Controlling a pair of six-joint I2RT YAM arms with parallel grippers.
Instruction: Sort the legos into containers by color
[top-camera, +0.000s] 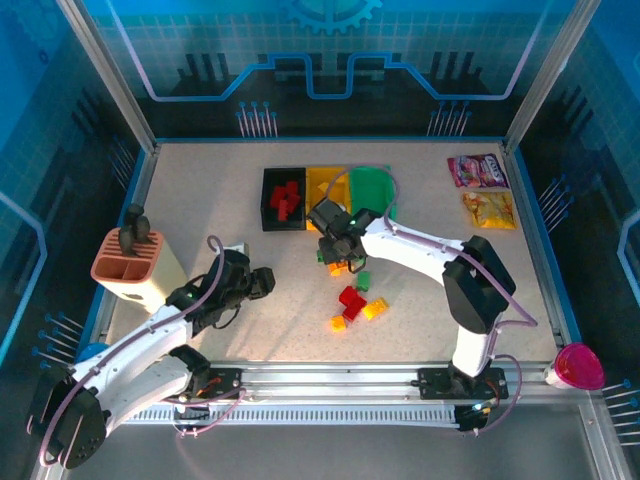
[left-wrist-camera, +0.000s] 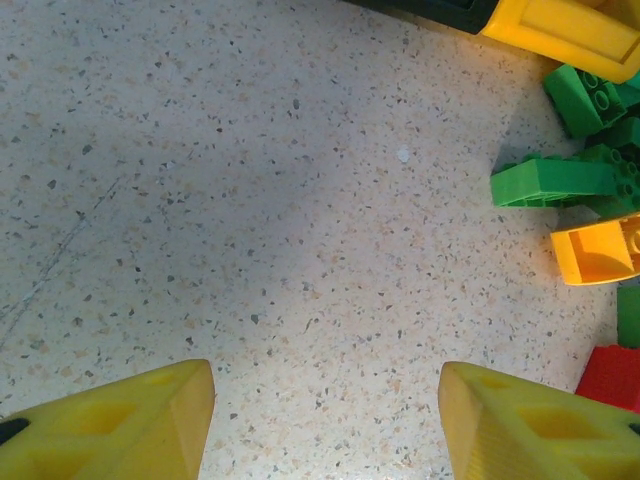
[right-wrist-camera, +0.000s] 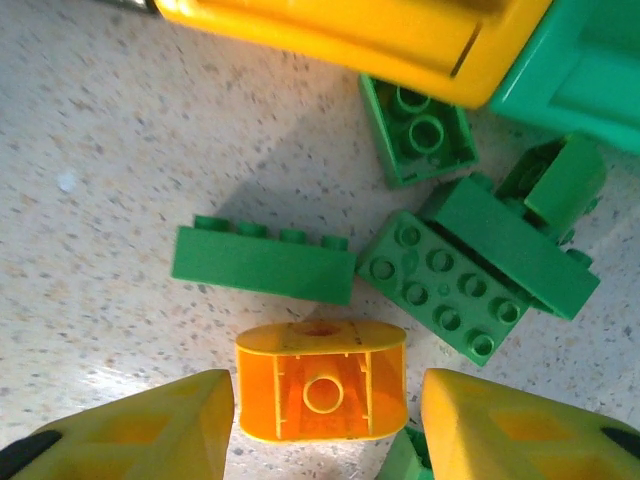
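I see the right end effector (top-camera: 338, 264) stretched forward, straddling a yellow lego (right-wrist-camera: 320, 395), seemingly released; left end effector (left-wrist-camera: 325, 400) hangs unclenched.

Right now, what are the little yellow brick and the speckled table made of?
The yellow brick looks like moulded plastic: smooth and slightly glossy, with thin ribs and a round tube inside its hollow underside. The table looks hard and matte with fine dark and tan speckles, perhaps stone-look laminate or composite; the pictures cannot settle which.
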